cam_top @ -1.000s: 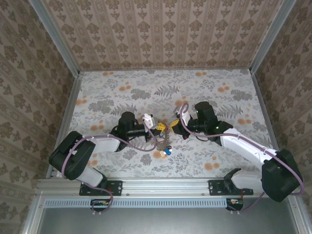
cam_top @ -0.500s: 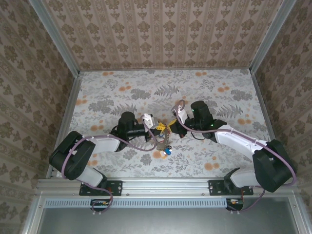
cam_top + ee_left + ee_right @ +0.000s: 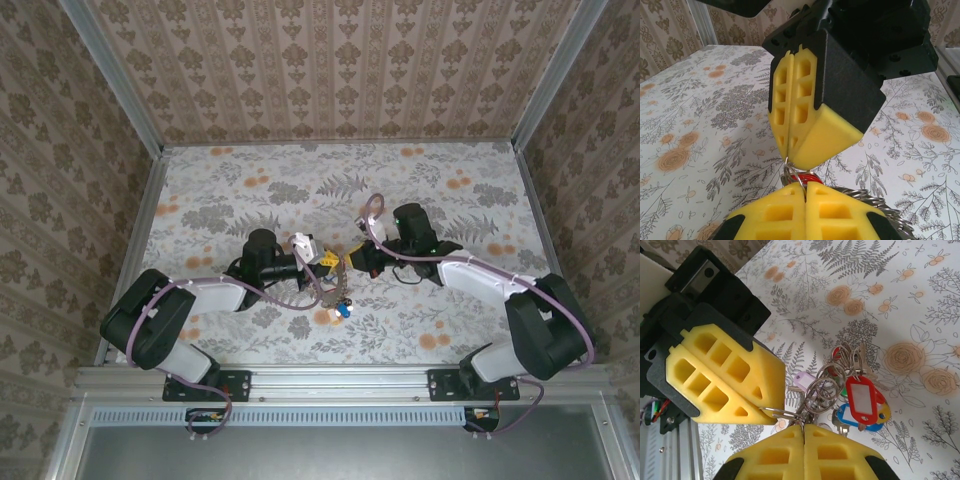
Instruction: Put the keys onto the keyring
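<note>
The flower-patterned table (image 3: 250, 170) is viewed from high behind the arm bases. The left wrist camera is set close behind the yellow-tipped left gripper (image 3: 805, 200), facing the right gripper (image 3: 789, 150), and vice versa; a bunch of silver metal rings (image 3: 822, 387) is shared by all.

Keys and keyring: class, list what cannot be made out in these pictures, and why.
Top external: keys too small to count.
Left wrist: keyring mostly hidden behind the left gripper, cut by the bottom edge.
Right wrist: keys overlap behind the red tag; count unclear.
</note>
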### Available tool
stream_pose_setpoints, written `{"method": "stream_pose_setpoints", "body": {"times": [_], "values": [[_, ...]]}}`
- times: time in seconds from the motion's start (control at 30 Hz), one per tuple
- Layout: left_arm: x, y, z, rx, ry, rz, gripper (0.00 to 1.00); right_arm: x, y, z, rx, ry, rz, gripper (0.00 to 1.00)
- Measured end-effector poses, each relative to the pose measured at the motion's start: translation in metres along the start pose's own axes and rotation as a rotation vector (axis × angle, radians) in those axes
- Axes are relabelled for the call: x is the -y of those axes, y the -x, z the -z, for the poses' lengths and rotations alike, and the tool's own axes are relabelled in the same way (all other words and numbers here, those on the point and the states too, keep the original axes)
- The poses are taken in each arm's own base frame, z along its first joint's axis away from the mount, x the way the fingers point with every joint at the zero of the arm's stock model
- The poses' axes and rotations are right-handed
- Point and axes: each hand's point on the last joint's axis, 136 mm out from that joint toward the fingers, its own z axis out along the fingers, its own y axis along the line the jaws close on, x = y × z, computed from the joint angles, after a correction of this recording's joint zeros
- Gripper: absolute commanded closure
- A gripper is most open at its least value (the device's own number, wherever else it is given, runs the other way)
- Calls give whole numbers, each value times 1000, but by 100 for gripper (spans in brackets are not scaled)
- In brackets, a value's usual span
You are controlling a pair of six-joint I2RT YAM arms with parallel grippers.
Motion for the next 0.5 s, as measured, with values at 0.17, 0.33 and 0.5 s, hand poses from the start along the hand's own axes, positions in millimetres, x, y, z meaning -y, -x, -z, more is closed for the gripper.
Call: {"method": "stream_pose_setpoints", "body": {"times": [0.17, 0.33, 0.5], "values": [[-1, 0, 0, -1, 6, 0, 100, 3, 0, -4, -13, 11, -37, 84], [0, 0, 0, 2, -1, -1, 100, 12, -3, -3, -20, -21, -70, 76], [1, 1, 0, 4, -8, -1, 100, 19, -5, -1, -24, -54, -75, 70]]}}
